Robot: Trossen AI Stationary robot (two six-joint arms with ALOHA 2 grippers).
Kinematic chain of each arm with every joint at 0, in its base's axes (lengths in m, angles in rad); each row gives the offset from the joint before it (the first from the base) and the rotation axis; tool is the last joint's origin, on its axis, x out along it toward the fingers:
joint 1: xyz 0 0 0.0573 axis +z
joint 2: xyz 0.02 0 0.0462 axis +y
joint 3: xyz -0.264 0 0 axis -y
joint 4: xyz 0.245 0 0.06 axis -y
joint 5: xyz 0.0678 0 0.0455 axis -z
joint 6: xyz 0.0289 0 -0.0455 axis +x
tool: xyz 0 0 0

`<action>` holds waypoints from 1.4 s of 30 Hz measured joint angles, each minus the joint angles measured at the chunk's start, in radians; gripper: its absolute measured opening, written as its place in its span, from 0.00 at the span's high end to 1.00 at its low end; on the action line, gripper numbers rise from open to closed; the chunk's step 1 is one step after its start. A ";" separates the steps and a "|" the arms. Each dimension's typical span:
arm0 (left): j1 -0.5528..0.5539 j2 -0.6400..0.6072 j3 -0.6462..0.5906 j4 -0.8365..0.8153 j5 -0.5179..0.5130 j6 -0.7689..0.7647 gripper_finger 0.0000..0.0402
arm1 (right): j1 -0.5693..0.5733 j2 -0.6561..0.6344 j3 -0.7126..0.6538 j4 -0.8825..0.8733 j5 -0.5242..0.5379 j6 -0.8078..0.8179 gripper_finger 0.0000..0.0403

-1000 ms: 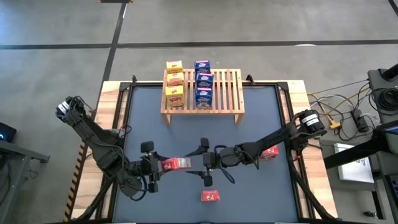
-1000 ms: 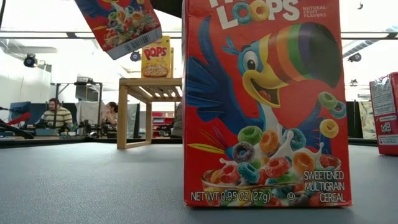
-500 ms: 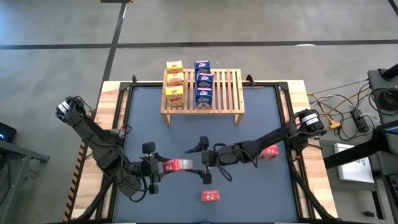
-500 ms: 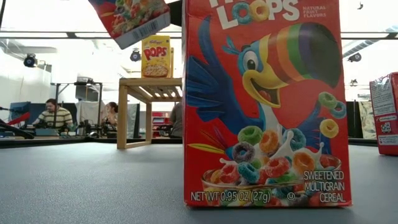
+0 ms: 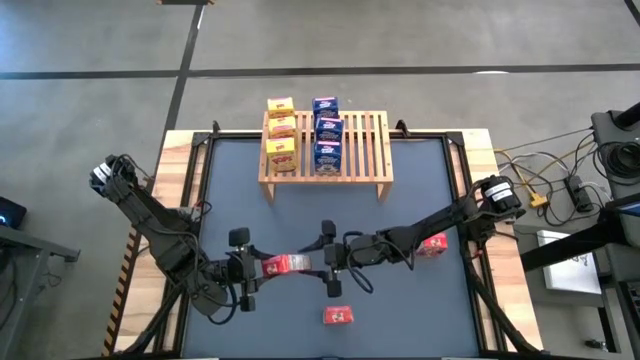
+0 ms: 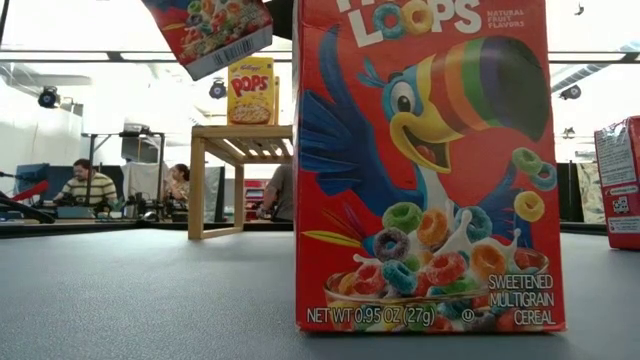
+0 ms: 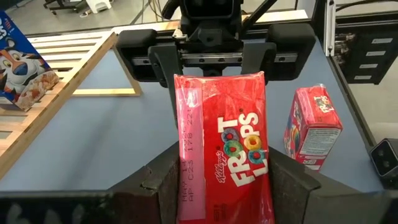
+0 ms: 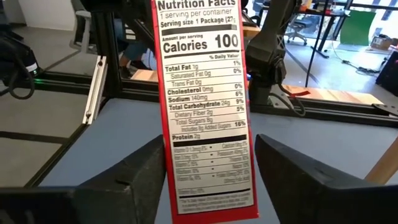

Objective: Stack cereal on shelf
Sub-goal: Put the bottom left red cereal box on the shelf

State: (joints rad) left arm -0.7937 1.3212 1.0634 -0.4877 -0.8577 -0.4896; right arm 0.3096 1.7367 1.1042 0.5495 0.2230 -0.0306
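Step in hand: mid-air handover of a small red cardboard cereal box [image 5: 284, 264], lifted off the dark blue-grey table [image 5: 240, 190] near its middle; left pincer [image 5: 252, 267] clamped on one end; right pincer [image 5: 328, 258] at the other end, fingers [image 8: 130, 180] apart either side of the box, seemingly not yet closed. Next move likely: close right, release left, carry to the light wooden slatted shelf [image 5: 370, 135] beside three yellow boxes [image 5: 281, 135] and three blue boxes [image 5: 326, 133]. Legible: "FROOT LOOPS", "Kellogg's"; "Nutrition Facts", "Calories 100"; "NET WT 0.95 OZ (27g)"; "POPS".
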 joint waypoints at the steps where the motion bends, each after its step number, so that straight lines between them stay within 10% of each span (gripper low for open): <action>1: 0.000 0.000 0.000 0.000 0.000 0.000 0.60 | 0.000 0.000 0.000 0.000 -0.001 -0.004 0.45; 20: -0.002 -0.009 0.000 -0.001 0.005 -0.016 0.31 | -0.001 0.001 -0.001 -0.002 -0.018 -0.018 0.53; 35: -0.057 -0.029 -0.050 -0.047 -0.149 -0.052 0.29 | -0.014 -0.030 -0.143 0.129 -0.022 0.012 0.53; 42: -0.105 -0.056 -0.201 0.281 -0.153 0.076 0.29 | -0.040 -0.149 -0.292 0.257 -0.012 0.016 0.53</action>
State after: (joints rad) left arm -0.8989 1.2652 0.8625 -0.2071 -1.0111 -0.4136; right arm 0.2691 1.5872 0.8118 0.8070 0.2105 -0.0142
